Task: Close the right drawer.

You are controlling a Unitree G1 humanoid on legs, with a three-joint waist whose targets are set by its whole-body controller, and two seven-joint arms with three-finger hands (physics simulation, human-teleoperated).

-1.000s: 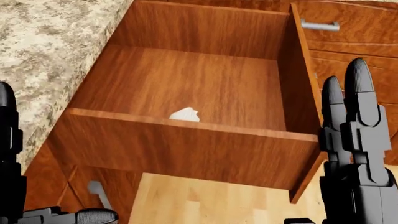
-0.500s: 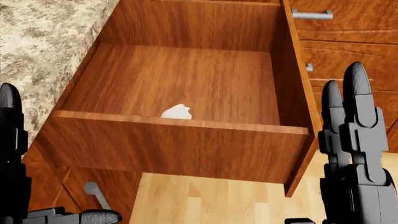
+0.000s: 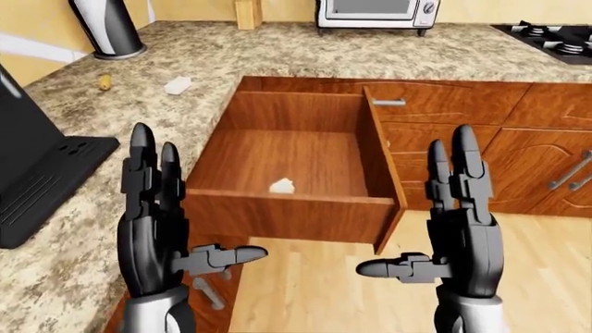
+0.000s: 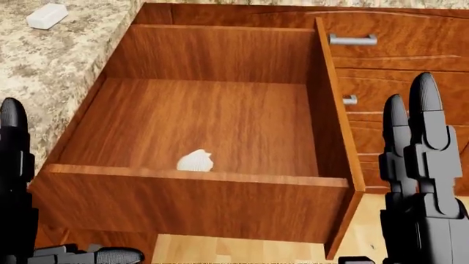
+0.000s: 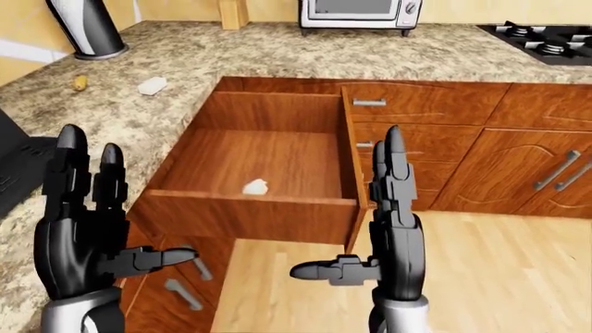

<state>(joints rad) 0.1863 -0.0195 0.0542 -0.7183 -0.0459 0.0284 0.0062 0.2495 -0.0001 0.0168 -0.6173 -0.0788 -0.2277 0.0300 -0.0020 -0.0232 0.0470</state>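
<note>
Our left hand (image 3: 153, 229) and right hand (image 3: 463, 222) hang open, touching nothing, the right over pale wood floor (image 3: 314, 291). Speckled counter (image 3: 203, 62) wraps around at ten o'clock. At twelve, the drawer (image 4: 198, 201) stands pulled out, holding a white shell (image 4: 196, 160).

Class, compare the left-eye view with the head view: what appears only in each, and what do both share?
Only the left-eye view shows the microwave, the stove, the small yellow object on the countertop, the black appliance at left, and both hands whole, fingers straight.

Only the head view shows the drawer floor close up; it adds no new objects.

Both show the open drawer, the white shell inside it, the white block on the countertop, the neighbouring drawer handle, the left robot hand and the right robot hand, neither touching the drawer.
</note>
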